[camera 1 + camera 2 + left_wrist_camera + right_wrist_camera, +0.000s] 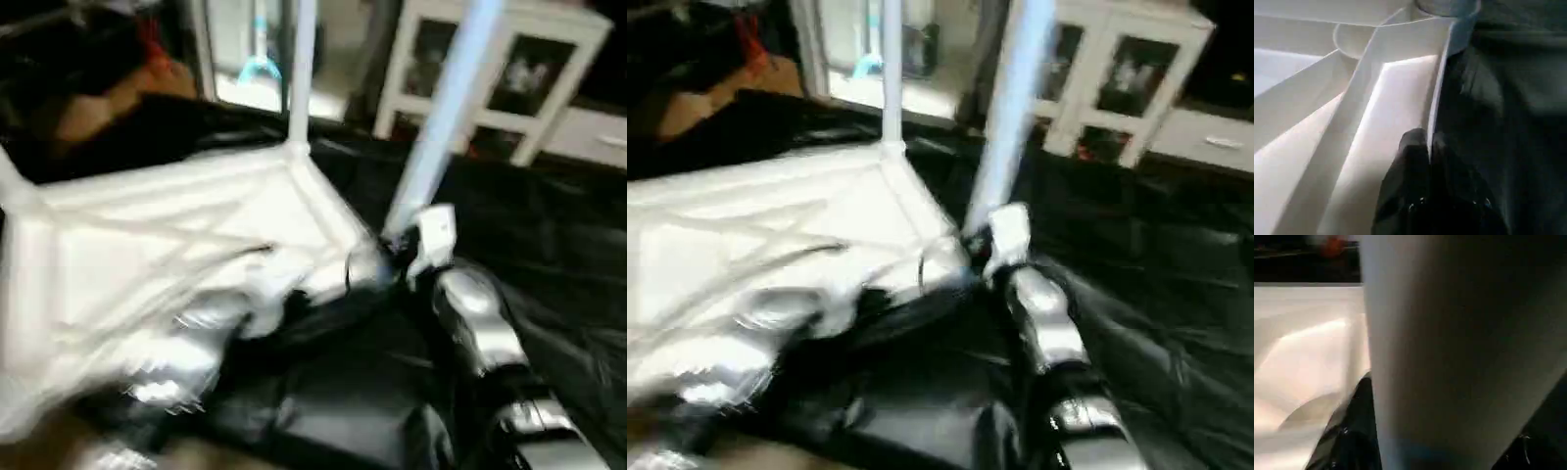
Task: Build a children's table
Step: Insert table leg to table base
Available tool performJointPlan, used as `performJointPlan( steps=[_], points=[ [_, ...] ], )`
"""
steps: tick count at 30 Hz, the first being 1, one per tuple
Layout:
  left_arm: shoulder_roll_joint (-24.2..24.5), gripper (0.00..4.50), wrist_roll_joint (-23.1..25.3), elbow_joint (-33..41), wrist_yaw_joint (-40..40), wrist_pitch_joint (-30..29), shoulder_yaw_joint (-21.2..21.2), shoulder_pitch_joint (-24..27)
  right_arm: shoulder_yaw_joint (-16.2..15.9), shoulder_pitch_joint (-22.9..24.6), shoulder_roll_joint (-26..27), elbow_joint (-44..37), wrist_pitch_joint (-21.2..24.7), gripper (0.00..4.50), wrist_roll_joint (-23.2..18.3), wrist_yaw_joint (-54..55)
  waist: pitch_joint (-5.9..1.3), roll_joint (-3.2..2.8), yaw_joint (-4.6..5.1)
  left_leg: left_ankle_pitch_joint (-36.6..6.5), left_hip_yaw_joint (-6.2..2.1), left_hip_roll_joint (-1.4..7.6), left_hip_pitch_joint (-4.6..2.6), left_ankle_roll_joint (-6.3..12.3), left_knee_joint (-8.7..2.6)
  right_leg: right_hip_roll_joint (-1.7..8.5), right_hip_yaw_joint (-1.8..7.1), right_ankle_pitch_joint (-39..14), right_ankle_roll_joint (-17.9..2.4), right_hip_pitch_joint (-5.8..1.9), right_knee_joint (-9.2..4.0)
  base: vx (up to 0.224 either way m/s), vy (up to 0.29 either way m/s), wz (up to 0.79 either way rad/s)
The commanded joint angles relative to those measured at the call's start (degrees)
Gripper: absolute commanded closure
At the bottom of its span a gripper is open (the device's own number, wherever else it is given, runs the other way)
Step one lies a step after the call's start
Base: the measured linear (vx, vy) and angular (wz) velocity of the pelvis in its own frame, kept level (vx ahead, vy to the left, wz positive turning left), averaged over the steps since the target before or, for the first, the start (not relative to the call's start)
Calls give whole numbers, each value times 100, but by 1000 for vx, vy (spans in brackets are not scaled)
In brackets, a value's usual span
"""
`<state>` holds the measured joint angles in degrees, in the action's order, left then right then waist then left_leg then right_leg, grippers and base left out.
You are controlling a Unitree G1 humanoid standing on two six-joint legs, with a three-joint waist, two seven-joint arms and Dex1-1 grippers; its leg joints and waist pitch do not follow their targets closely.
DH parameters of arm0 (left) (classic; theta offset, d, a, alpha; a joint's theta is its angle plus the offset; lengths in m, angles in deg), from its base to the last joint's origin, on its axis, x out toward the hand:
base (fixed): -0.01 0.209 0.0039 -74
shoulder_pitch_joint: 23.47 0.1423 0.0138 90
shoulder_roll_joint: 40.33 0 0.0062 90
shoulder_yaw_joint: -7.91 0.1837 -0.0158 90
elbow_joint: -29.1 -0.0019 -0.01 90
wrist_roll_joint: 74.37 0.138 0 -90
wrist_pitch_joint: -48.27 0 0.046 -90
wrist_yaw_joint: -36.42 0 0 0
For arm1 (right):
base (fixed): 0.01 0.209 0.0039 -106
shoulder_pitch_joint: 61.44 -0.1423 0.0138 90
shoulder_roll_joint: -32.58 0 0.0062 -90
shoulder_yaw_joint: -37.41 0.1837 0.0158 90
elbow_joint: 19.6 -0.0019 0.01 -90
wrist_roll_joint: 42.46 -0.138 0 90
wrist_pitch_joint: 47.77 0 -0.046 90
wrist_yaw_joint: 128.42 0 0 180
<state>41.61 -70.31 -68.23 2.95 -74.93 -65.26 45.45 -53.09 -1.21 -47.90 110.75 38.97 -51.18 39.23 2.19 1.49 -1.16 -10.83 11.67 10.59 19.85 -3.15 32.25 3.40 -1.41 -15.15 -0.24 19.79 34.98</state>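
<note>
The children's table lies upside down, its white tabletop (147,235) showing the ribbed underside. One white leg (302,69) stands upright in the far corner socket. A second leg (446,108) leans over the near right corner socket (367,259), with my right gripper (402,250) closed around its lower end. In the right wrist view that leg (1449,357) runs between the two black fingers (1347,435). My left gripper (1427,147) is shut on the tabletop's thin side rim (1437,98), just below that same corner.
A black sheet (549,255) covers the surface under and to the right of the tabletop. Behind it stands a white cabinet (509,69) with glass doors. A brown box (108,98) sits at the far left.
</note>
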Motion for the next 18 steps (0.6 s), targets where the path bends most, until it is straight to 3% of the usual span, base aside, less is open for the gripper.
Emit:
performJointPlan(
  steps=[1,3,4,6,11,14,17,18],
  points=[
    [-692,450,-125,-745,1274,29,-170,-13,-187,466,434,769,667,258,103,458,-65,10,65,-1986,-212,322,-78,-317,-430,408,280,-1641,-742,127,-577,5,50,2],
    [-861,450,-110,-840,1354,89,-146,-46,-162,490,536,658,755,258,101,557,-57,62,28,-2013,-172,286,-109,-153,-397,363,341,-1415,-640,181,-599,0,0,0],
    [-867,450,-92,-836,1334,122,-146,-53,-172,509,559,601,784,259,119,578,-75,38,30,-1983,-195,268,-51,-65,-400,385,351,-1499,-588,140,-599,0,0,0],
    [-834,450,-73,-794,1258,78,-138,-50,-184,526,566,551,800,259,142,600,-91,22,27,-1876,-209,276,-23,-21,-413,383,342,-1424,-504,140,-605,0,0,0],
    [-786,450,46,-724,1190,-16,-235,-31,51,458,666,558,753,259,94,756,-78,20,48,-2185,-231,281,-22,-95,-449,378,332,-1646,-427,168,-626,0,0,0],
    [-629,450,11,-630,1014,48,-226,21,228,376,702,516,751,259,-143,423,-78,35,61,-2386,-252,286,-22,-141,-465,389,336,-1964,-346,192,-656,0,0,0],
    [-389,450,-70,-440,591,226,-78,111,201,377,636,353,924,259,-342,-199,-84,28,94,-2338,-259,285,8,-116,-470,389,334,-1818,-368,183,-651,0,0,0],
    [-240,450,-154,-314,298,332,-12,178,170,399,571,258,1000,259,-428,-505,-100,41,131,-2188,-266,290,48,-49,-474,389,331,-1560,-421,136,-624,0,0,0]
  ],
)
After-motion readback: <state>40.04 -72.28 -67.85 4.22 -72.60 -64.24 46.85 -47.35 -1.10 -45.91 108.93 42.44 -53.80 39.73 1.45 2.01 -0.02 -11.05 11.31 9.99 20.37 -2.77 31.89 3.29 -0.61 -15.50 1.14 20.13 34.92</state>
